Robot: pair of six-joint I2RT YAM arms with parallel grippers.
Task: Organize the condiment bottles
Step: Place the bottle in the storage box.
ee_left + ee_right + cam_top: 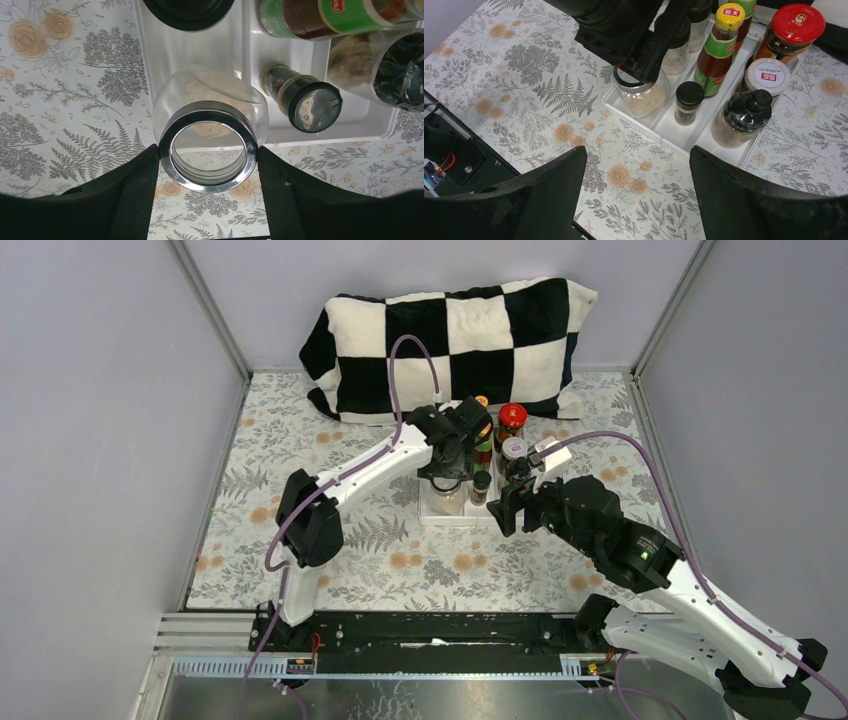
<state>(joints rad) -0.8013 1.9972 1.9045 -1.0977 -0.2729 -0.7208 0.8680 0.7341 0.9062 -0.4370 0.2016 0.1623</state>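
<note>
My left gripper is shut on the metal-rimmed neck of the squat clear glass jar, which hangs just over the near-left part of the white tray. From the right wrist view the jar hangs under the left gripper. Standing in the tray are a small black-capped spice jar, a yellow-capped sauce bottle, a red-lidded jar, a white-lidded jar and a dark-topped jar. My right gripper is open and empty over the table in front of the tray.
A black-and-white checked pillow lies at the back of the floral table, just behind the tray. Grey walls close in both sides. The right arm reaches in from the near right.
</note>
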